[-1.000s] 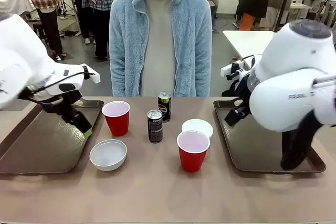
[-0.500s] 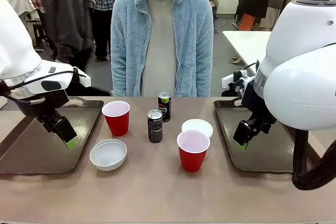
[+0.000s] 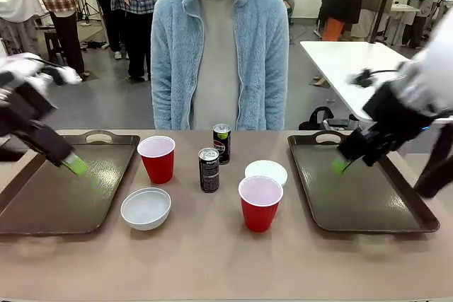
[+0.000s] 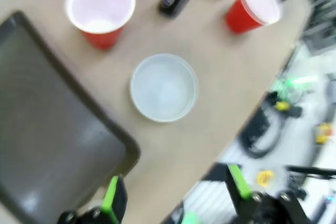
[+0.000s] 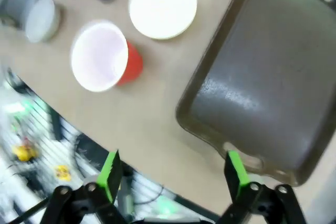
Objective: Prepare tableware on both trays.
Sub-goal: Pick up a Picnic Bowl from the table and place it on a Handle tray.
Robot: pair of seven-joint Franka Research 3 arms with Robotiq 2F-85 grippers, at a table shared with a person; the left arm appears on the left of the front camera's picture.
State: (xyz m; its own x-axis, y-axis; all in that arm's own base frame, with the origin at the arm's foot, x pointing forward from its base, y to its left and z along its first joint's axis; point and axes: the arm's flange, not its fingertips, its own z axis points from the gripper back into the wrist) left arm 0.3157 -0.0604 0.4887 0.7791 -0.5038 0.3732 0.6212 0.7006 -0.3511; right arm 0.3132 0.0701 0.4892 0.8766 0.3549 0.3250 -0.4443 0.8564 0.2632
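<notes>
Left pincer [image 3: 76, 166] wide above left tray [image 3: 42, 206], right pincer [image 3: 338, 166] wide above right tray [image 3: 371, 206].

Pale print is seen on the nearer can [image 3: 209, 170], and a round emblem on the farther can [image 3: 222, 143]; no wording can be read.

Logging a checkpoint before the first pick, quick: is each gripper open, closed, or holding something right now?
Left gripper: open, fingers apart, holding nothing.
Right gripper: open, fingers apart, holding nothing.
</notes>
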